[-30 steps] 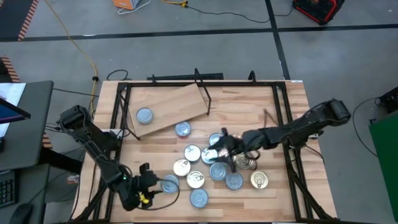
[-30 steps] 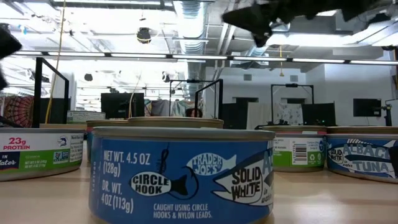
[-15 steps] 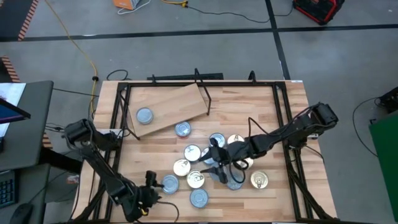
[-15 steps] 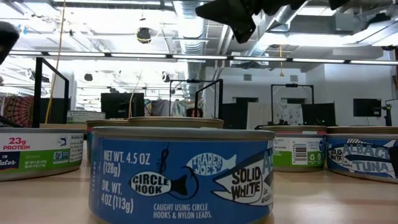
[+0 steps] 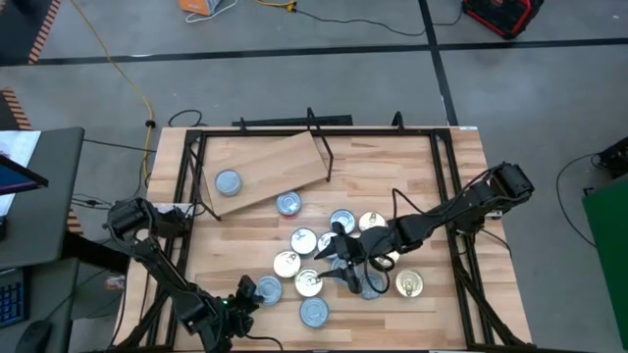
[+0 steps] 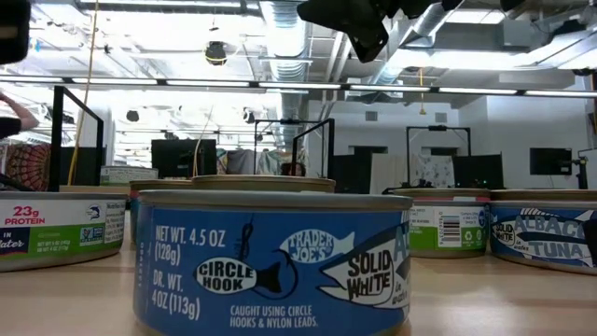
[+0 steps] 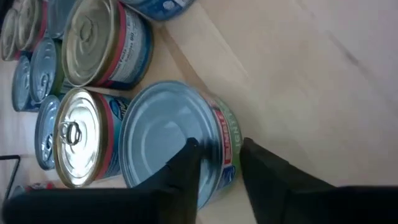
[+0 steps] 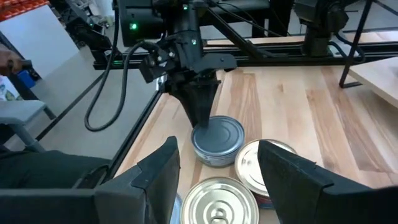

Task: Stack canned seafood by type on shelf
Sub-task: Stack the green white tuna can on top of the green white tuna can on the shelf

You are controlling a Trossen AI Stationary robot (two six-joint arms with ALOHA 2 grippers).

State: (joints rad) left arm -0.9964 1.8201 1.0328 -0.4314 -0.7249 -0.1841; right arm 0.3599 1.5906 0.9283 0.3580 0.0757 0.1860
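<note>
The worktop (image 5: pixel 432 167) is carrying the plywood shelf (image 5: pixel 270 169) at its back left, one silver-lidded tin (image 5: pixel 228 181) lying on it. The other tins (image 5: pixel 334 257) are clustering mid-worktop. The right gripper (image 5: pixel 339 263) is hovering over them — jaws spread, holding nothing. The left gripper (image 5: pixel 247 292) is reaching the silver-lidded tin (image 7: pixel 168 140) at the cluster's front left — jaws straddling its rim, grip unclear.

Blue-labelled round tin with white lettering (image 6: pixel 270 271) fronts the pale striped butcher-block counter (image 5: pixel 432 176); a silver-lidded round tin (image 5: pixel 228 182) sits on the light plywood shelf board (image 5: pixel 265 172). Gold-lidded round tin (image 5: pixel 409 284) glints nearby. Matte black left pincer (image 8: pixel 200 118) meets a grey-lidded round tin (image 8: pixel 217 140).
</note>
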